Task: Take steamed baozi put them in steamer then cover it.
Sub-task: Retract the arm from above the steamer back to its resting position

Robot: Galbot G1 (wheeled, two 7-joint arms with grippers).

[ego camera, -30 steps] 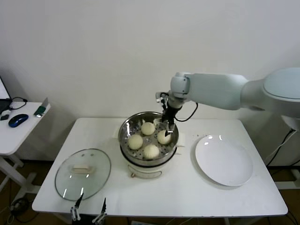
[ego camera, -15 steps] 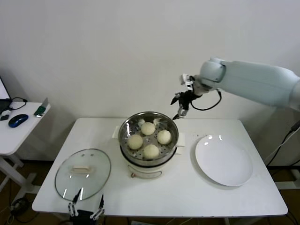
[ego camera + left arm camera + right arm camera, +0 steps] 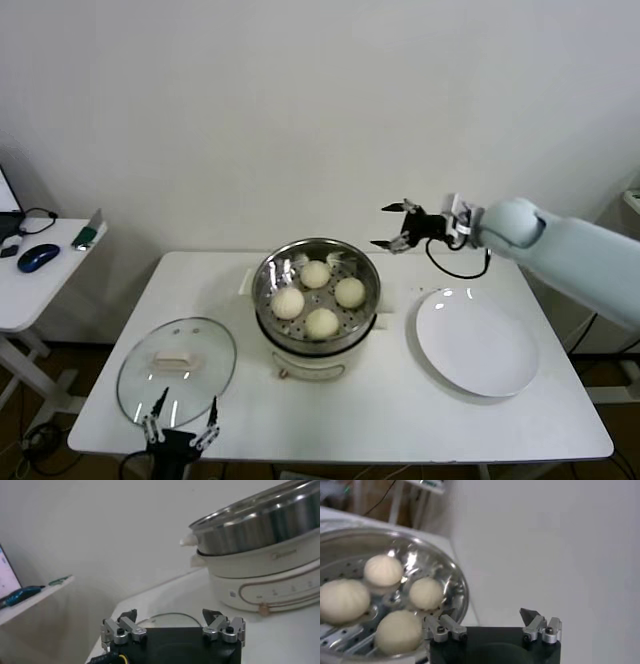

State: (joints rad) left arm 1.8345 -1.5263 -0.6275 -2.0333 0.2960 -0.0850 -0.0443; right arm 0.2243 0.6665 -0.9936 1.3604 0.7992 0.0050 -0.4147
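Several cream-white baozi point(image 3: 321, 322) lie on the perforated tray inside the shiny steel steamer point(image 3: 318, 362) at the table's middle; the right wrist view shows the baozi point(image 3: 424, 593) too. The glass cover point(image 3: 177, 370) lies flat on the table at the front left, cream handle up. My right gripper point(image 3: 395, 225) hangs open and empty in the air, up and to the right of the steamer. My left gripper point(image 3: 180, 425) stands open and empty at the table's front edge, just before the cover point(image 3: 165, 620).
A flat white plate point(image 3: 478, 345) lies on the table to the right of the steamer. A small side table point(image 3: 30, 290) with a blue mouse point(image 3: 38, 256) stands at the far left. The wall is close behind.
My right gripper has lifted out of the steamer and swung up and to the right, empty. The left gripper has crept slightly up into view at the front edge.
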